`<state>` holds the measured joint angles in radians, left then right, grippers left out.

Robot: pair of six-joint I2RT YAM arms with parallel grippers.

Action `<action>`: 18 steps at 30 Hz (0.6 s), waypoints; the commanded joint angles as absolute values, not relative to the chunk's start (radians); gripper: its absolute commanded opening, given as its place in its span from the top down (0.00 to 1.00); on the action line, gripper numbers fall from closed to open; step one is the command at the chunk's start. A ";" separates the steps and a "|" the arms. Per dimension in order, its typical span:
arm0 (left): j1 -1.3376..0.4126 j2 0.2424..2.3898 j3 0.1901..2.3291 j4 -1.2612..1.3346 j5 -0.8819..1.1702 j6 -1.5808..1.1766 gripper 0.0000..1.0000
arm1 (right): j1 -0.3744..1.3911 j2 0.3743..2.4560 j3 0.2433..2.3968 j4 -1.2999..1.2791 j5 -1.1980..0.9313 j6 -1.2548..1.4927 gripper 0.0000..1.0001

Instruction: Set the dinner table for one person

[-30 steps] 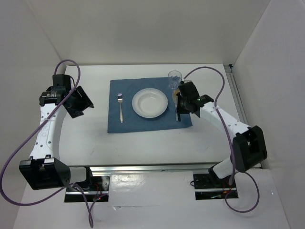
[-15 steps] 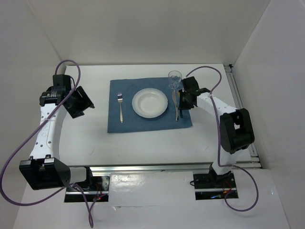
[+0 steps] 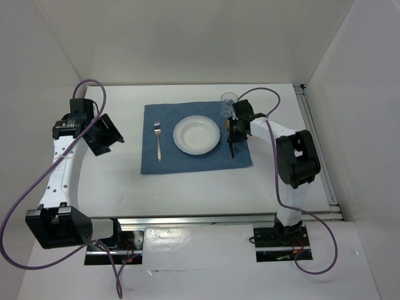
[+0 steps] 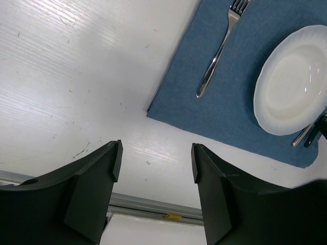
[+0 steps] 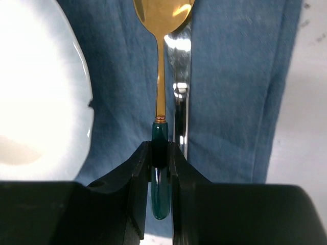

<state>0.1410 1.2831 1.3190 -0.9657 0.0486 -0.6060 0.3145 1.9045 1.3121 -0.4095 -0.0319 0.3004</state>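
- Fingers (image 5: 137,171) of right gripper (image 5: 160,153) clamp the spoon (image 5: 160,92) by its green handle, beside knife (image 5: 179,92).
- Left gripper (image 4: 156,158): fingers spread wide, holding nothing.
- Dinner table (image 3: 187,187) lies under both arms and carries blue cloth (image 3: 169,159).
- Cloth carries 1 plate (image 3: 197,135) at centre, fork (image 3: 158,140) on the left, glass (image 3: 229,103) at far-right corner.

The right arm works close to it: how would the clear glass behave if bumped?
The clear glass looks small, upright and probably light, so a nudge from the right gripper, holding the spoon, might tip it. On the blue cloth its base may catch, so toppling seems likelier than sliding.
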 commanded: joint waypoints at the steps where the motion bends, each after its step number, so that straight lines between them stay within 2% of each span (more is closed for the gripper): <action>1: 0.146 1.256 1.321 -0.966 0.037 -0.601 0.27 | 0.328 1.937 1.376 -0.362 -0.040 0.318 0.83; 4: 0.146 1.247 1.321 -0.966 0.028 -0.601 0.27 | 0.339 1.937 1.376 -0.362 -0.040 0.328 0.73; 6: 0.146 1.247 1.321 -0.966 0.028 -0.601 0.27 | 0.339 1.937 1.376 -0.353 -0.040 0.328 0.52; 8: 0.146 1.247 1.321 -0.966 0.028 -0.601 0.27 | 0.348 1.928 1.385 -0.366 -0.031 0.337 0.52; 9: 0.146 1.247 1.321 -0.966 0.028 -0.601 0.27 | 0.348 1.919 1.396 -0.376 -0.031 0.337 0.47; 12: 0.146 1.247 1.321 -0.966 0.028 -0.601 0.27 | 0.348 1.878 1.405 -0.399 -0.031 0.348 0.47; 16: 0.146 1.247 1.321 -0.966 0.037 -0.601 0.27 | 0.330 1.787 1.405 -0.455 -0.031 0.359 0.34; 18: 0.146 1.247 1.312 -0.957 0.037 -0.592 0.27 | 0.319 1.746 1.405 -0.494 0.018 0.371 0.21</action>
